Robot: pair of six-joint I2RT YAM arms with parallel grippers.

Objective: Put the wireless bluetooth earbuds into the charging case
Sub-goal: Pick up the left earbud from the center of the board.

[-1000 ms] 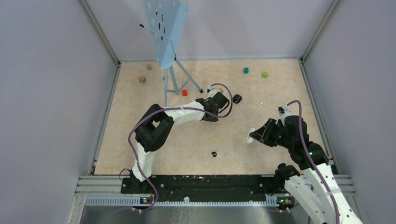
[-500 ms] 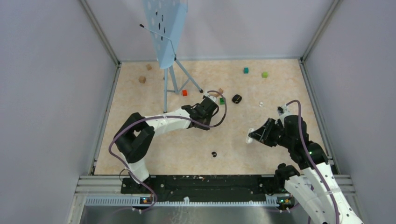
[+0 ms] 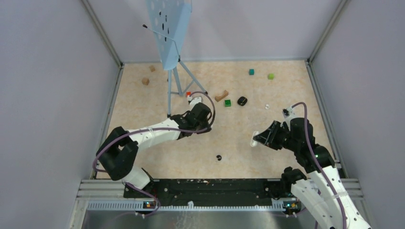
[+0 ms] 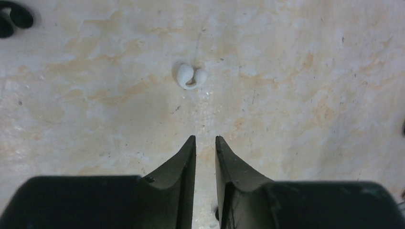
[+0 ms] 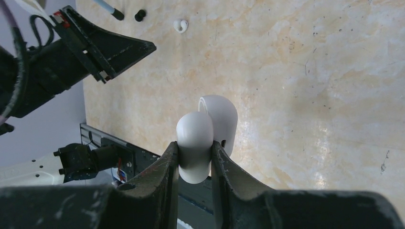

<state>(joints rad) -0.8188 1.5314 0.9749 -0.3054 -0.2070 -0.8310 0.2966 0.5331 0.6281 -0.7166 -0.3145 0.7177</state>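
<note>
My right gripper (image 3: 258, 139) is shut on the white charging case (image 5: 217, 119) and holds it above the table; the case also shows in the top view (image 3: 255, 140). A white earbud (image 4: 191, 76) lies on the table just ahead of my left gripper (image 4: 205, 139), whose jaws are nearly together and empty. The same bud shows far off in the right wrist view (image 5: 180, 25). A black earbud (image 4: 12, 19) lies at the left wrist view's top left corner. In the top view, my left gripper (image 3: 193, 106) is by the stand's legs. Another black bud (image 3: 218, 157) and a small white bud (image 3: 267, 106) lie apart.
A blue perforated panel on a tripod stand (image 3: 169, 33) rises at the back left, its legs beside my left gripper. A red cube (image 3: 188, 94), a wooden arch (image 3: 221, 96), a green cube (image 3: 228, 102) and a black rounded object (image 3: 242, 100) lie nearby. Further cubes sit by the back wall.
My left arm has swung left, away from the green cube and black object, to the stand's legs. My right gripper has barely moved and still holds the case.
</note>
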